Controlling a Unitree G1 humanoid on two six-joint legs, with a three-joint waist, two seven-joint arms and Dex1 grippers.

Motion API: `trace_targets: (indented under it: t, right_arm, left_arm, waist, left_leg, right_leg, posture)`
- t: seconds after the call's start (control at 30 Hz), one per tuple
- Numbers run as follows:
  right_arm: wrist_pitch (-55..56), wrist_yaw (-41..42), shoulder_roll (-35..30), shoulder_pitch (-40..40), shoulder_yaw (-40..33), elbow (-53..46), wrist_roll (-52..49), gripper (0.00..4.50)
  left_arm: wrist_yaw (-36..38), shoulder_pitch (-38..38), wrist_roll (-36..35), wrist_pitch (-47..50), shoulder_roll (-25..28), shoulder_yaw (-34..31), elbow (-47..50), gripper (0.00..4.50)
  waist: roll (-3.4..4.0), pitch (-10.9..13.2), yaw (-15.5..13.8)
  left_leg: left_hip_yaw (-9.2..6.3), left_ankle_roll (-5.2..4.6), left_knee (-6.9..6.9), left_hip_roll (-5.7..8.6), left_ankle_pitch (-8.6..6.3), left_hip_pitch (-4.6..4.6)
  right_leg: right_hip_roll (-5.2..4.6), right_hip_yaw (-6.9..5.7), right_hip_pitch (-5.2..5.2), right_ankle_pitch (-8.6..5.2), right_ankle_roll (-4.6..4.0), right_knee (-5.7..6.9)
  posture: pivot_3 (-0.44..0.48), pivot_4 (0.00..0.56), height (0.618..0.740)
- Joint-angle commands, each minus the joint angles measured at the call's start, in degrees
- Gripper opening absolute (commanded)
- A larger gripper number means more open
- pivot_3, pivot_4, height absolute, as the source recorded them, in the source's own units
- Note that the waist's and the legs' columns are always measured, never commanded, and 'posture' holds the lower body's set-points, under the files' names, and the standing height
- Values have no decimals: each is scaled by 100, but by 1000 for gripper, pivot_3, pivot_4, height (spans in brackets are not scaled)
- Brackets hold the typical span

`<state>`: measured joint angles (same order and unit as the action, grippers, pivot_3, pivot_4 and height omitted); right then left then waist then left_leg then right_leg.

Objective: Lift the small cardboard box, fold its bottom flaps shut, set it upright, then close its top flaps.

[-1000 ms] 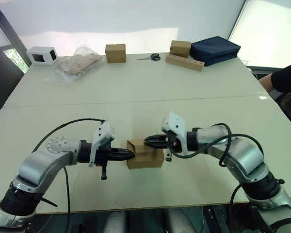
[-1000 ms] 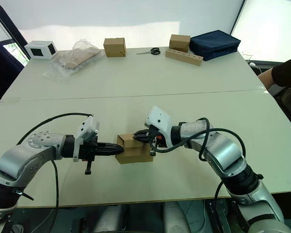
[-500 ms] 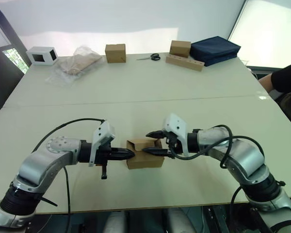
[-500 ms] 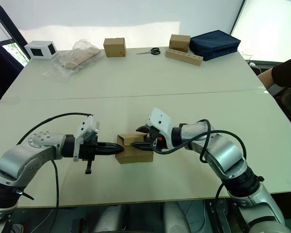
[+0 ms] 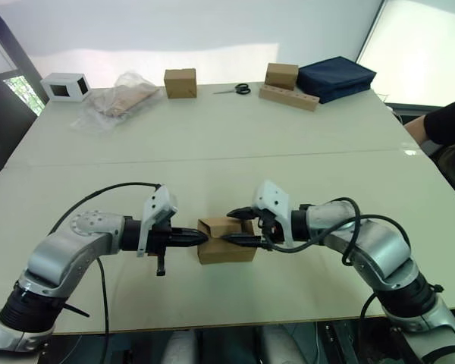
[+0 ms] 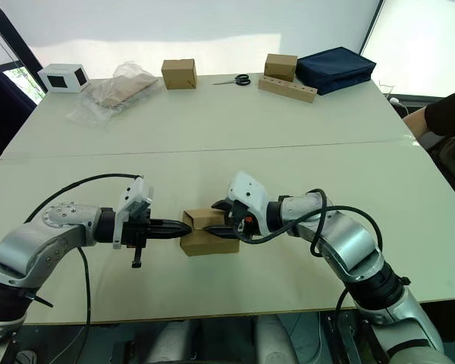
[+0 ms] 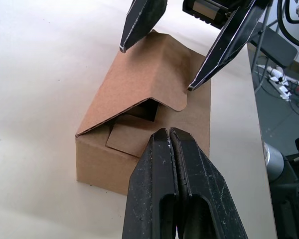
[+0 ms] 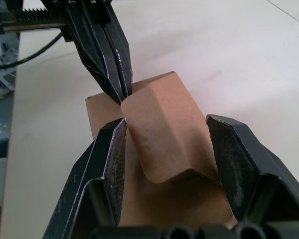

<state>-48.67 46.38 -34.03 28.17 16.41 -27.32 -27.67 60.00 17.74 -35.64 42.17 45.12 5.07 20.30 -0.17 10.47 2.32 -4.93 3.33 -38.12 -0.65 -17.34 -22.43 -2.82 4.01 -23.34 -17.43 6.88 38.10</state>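
Observation:
The small cardboard box (image 5: 227,246) rests on the table near its front edge, between my two arms. One of its top flaps (image 8: 159,119), with a rounded corner, stands half raised over an opening where an inner flap (image 7: 127,139) shows. My right gripper (image 8: 166,120) is open, one finger on each side of that raised flap. My left gripper (image 7: 168,133) is shut with nothing in it, its tip at the box's left end just under the flap's edge. The bottom flaps are hidden.
Along the table's far edge stand a white box with a dark window (image 5: 65,86), a plastic bag (image 5: 120,98), two brown boxes (image 5: 180,83) (image 5: 281,76), scissors (image 5: 235,89), a wooden block with holes (image 5: 288,97) and a dark blue bag (image 5: 336,77). A person's arm (image 5: 447,125) shows at the right.
My right gripper has gone from shut over the box to open and now straddles the raised flap. The left gripper has stayed shut at the box's left end.

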Motion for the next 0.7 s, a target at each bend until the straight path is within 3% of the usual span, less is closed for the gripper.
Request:
trace_targets:
  t: [0.03,0.37,0.7]
  right_arm:
    - [-39,31,31,-4,-136,-253,-166,2619]
    - [31,25,-24,4,-83,-214,-92,2619]
    - [82,-23,-13,23,-85,-203,-52,2619]
  left_arm:
    - [-12,27,40,6,57,-98,-47,0]
    - [-181,541,-820,542,-66,-962,-339,0]
    - [-517,651,-328,372,-516,-330,-399,0]
  waist:
    - [0,0,0]
    - [0,0,-7]
    - [0,0,9]
  left_leg:
    - [0,0,0,0,0,0]
    - [-1,0,0,0,0,0]
    - [-1,1,0,0,0,0]
  right_leg:
    - [0,0,0,0,0,0]
    - [0,-1,-1,0,0,0]
    - [1,0,-1,0,0,-1]
  posture:
    - [0,150,740]
    - [0,150,740]
    - [0,150,740]
